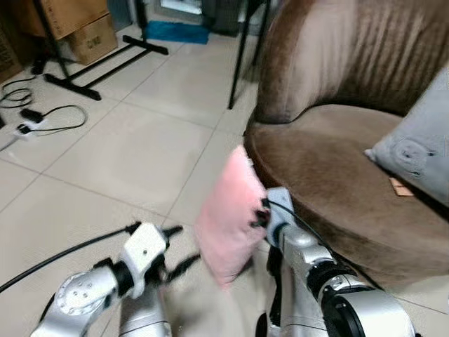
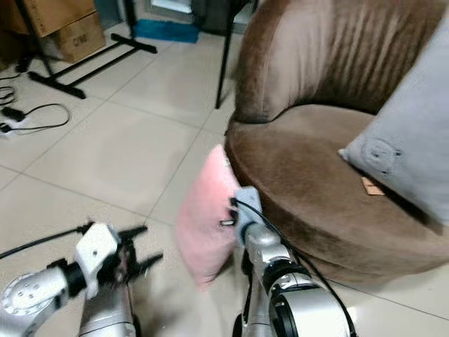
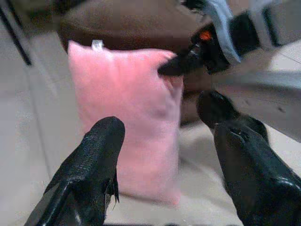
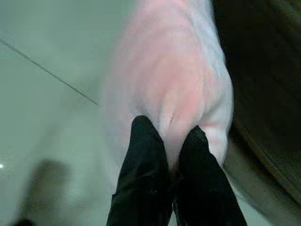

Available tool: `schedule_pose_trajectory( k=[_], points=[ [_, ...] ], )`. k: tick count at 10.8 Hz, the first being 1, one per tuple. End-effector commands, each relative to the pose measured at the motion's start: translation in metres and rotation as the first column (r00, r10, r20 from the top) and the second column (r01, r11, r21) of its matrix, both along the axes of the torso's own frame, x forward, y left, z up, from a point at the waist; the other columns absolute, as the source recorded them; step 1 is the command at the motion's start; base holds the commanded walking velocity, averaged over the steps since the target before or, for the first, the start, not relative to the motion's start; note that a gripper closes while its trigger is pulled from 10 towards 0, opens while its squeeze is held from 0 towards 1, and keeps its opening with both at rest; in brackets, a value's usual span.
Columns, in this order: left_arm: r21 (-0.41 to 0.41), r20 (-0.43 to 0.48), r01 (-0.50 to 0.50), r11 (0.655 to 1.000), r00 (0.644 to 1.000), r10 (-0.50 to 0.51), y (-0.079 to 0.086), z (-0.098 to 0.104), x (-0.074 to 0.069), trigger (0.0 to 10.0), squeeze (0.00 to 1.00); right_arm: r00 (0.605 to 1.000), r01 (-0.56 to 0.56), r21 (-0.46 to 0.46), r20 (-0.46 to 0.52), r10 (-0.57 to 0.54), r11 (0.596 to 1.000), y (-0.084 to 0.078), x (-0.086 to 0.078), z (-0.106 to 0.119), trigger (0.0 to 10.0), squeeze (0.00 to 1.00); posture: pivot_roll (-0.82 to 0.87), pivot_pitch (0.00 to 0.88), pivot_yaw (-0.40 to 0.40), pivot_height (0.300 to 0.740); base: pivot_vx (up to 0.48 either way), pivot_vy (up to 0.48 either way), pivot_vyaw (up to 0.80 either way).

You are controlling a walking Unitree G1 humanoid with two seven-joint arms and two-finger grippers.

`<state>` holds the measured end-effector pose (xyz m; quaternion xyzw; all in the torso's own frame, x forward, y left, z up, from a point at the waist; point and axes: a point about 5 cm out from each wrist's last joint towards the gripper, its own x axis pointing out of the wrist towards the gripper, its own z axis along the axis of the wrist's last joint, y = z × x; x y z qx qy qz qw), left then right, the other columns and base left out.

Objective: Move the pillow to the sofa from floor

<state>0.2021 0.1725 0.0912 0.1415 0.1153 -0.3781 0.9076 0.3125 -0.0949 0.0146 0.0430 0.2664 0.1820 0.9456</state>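
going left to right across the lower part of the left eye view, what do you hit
left pincer → pink pillow → right pincer, pinching the pillow's edge → brown sofa → grey cushion

Pale tiled floor (image 1: pixel 126 140); cardboard boxes (image 1: pixel 77 28) and black stand legs (image 1: pixel 105 67) behind

Tiled floor (image 1: pixel 126 147), brown sofa (image 1: pixel 330 168) bearing grey cushion (image 1: pixel 417 144)

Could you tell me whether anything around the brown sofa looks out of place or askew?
The soft pink pillow hangs tilted beside the brown velvet sofa, pinched at one edge by the right gripper. The open left gripper is apart from it. A small tan scrap lies on the seat by the grey cushion.
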Motion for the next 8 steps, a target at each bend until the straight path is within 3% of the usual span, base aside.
schedule_pose_trajectory(
  k=[1,3,4,5,6,7,8],
  points=[
    [0.006,0.047,-0.055,0.998,0.997,0.054,0.003,0.003,0.004,10.0,0.0,0.996,-0.034,0.074,0.082,0.028,0.997,-0.001,0.005,0.012,0.0,0.0,0.09,0.0,-0.093,0.445,0.0,0.0,0.0],
    [-0.031,0.128,-0.168,0.985,0.977,0.17,0.007,0.011,0.008,10.0,0.0,0.969,-0.119,0.261,0.239,0.055,0.958,-0.004,-0.003,0.042,0.0,0.0,0.07,0.0,-0.085,0.445,0.0,0.0,0.0],
    [-0.037,0.159,-0.201,0.979,0.966,0.205,0.006,0.014,0.005,10.0,0.0,0.947,-0.148,0.332,0.318,0.037,0.931,-0.011,-0.021,0.064,0.0,0.0,0.04,0.0,-0.072,0.445,0.0,0.0,0.0],
    [-0.038,0.184,-0.237,0.971,0.953,0.24,0.004,0.015,0.001,10.0,0.0,0.922,-0.186,0.348,0.384,0.041,0.919,-0.013,-0.042,0.08,0.0,0.0,0.04,0.0,-0.072,0.445,0.0,0.0,0.0],
    [-0.043,0.218,-0.29,0.956,0.931,0.293,0.004,0.018,-0.002,10.0,0.0,0.909,-0.212,0.352,0.413,0.052,0.912,-0.01,-0.063,0.093,10.0,0.0,0.03,0.0,-0.071,0.445,0.0,0.0,0.0],
    [-0.048,0.236,-0.314,0.948,0.919,0.317,0.005,0.02,-0.002,10.0,0.0,0.914,-0.216,0.367,0.401,0.056,0.905,-0.008,-0.071,0.097,10.0,0.0,0.03,0.0,-0.073,0.445,0.0,0.0,0.0],
    [-0.07,0.271,-0.349,0.935,0.895,0.354,0.003,0.026,0.003,10.0,0.0,0.917,-0.132,0.363,0.398,-0.025,0.922,-0.013,-0.076,0.102,10.0,0.0,0.03,0.0,-0.077,0.459,0.0,0.0,0.0]
  ],
)
